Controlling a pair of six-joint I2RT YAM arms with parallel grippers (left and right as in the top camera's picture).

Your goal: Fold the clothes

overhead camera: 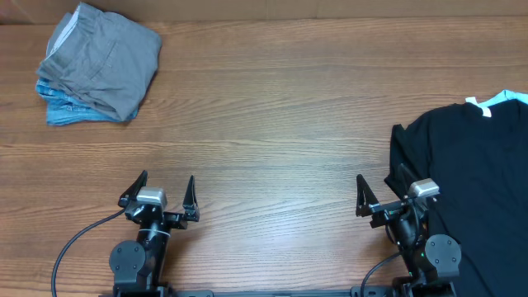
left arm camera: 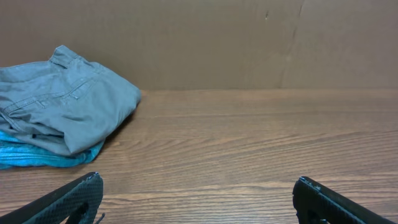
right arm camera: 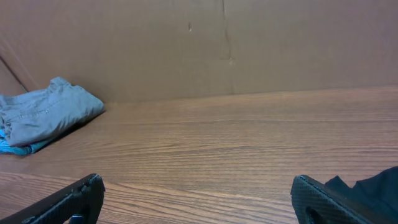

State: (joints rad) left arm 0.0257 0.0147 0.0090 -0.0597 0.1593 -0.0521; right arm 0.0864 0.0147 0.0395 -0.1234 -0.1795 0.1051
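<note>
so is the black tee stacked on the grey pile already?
No, the black T-shirt lies spread out at the right edge of the table, well apart from the folded grey garment at far left.

Worktop (overhead camera: 272,107): wood-grain surface, brown board wall behind.
- Far left corner: folded light-blue piece (overhead camera: 70,111) lying on the wood, with a folded grey garment (overhead camera: 103,58) stacked on it.
- Right edge: black T-shirt (overhead camera: 470,181), spread flat and partly out of view.

Overhead looks down; wrist views — low, forward — share the folded pile (left arm camera: 62,106) (left).
</note>
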